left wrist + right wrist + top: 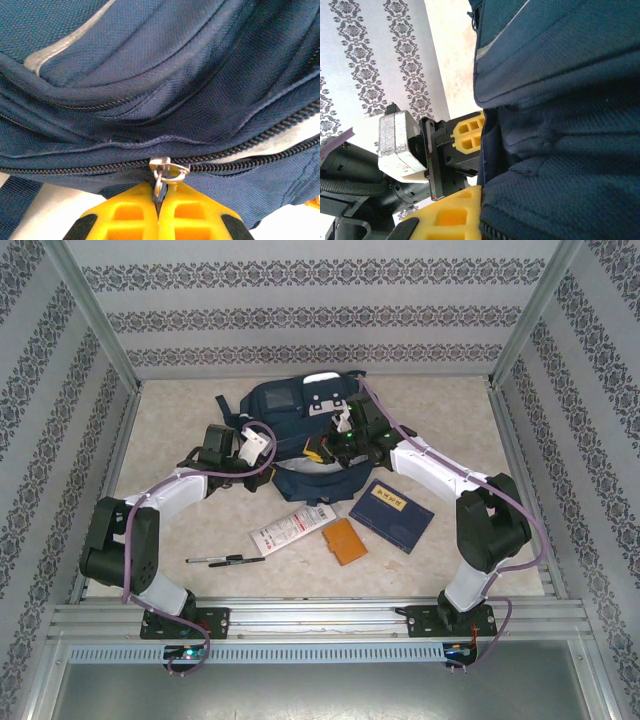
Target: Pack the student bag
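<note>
The left pincer (159,200) is pressed together on the zip pull (161,182) of the student bag (290,415). The bag lies on the bench (180,530) directly ahead of the fingertips. The zip track (250,157) runs crosswise just beyond them, reaching away to both sides of the pull. The coming pull therefore probably has to go sideways along that line, not straight back; which side opens the bag cannot be told. The right pincer (479,212) sits close alongside, apparently clamped on the bag's fabric, and is well placed to brace the bag against the drag.
</note>
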